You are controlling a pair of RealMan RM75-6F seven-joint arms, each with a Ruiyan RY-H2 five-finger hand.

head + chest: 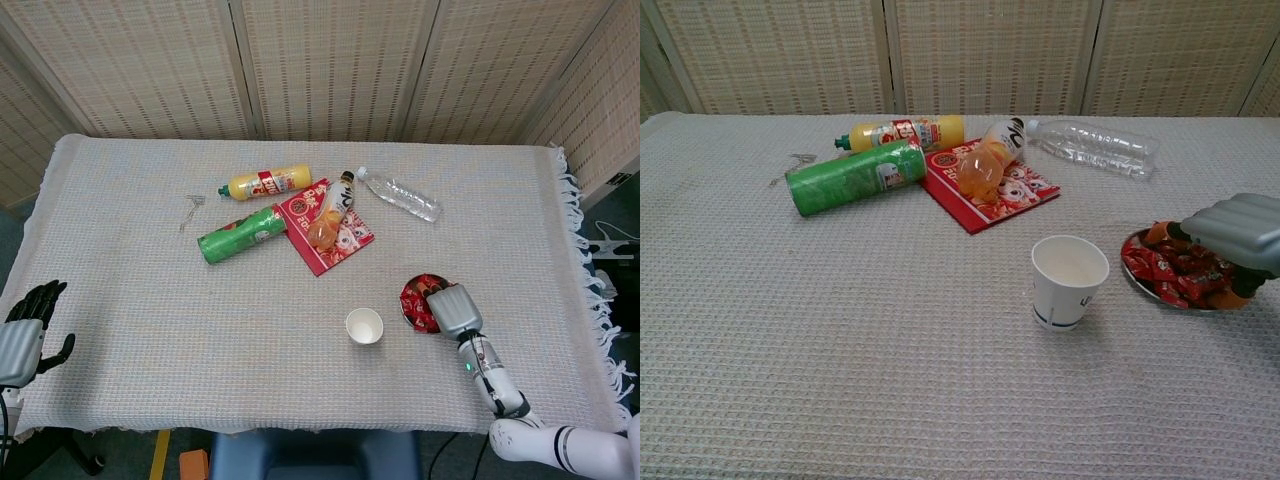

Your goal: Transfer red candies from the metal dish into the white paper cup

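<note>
From the head view, you have your right robot hand (455, 308) lowered over the metal dish (407, 305), its back covering much of the red candies (419, 300). The fingers are hidden under the palm, so you cannot tell from here whether they have closed on anything. The step in hand looks like the pick from the dish. The white paper cup (364, 326) stands upright just to the left of the dish, apart from it. Your left robot hand (24, 333) hovers above the tabletop's left edge, fingers spread, holding nothing. Count one cup, one dish, one green can (241, 233), one yellow bottle (267, 182), one orange bottle (328, 214), one clear bottle (400, 194), one red packet (346, 240).

From the chest view, your right robot hand (1237, 234) sits over the far side of the dish (1140, 278), an orange fingertip (1157, 232) down among the candies (1168, 272); whether a candy is pinched is not clear. The cup (1069, 281) looks empty as far as its inside shows. Next, you will likely need a firm pinch, a straight lift, then a short carry left over the cup's mouth. The candies are too heaped to count.
</note>
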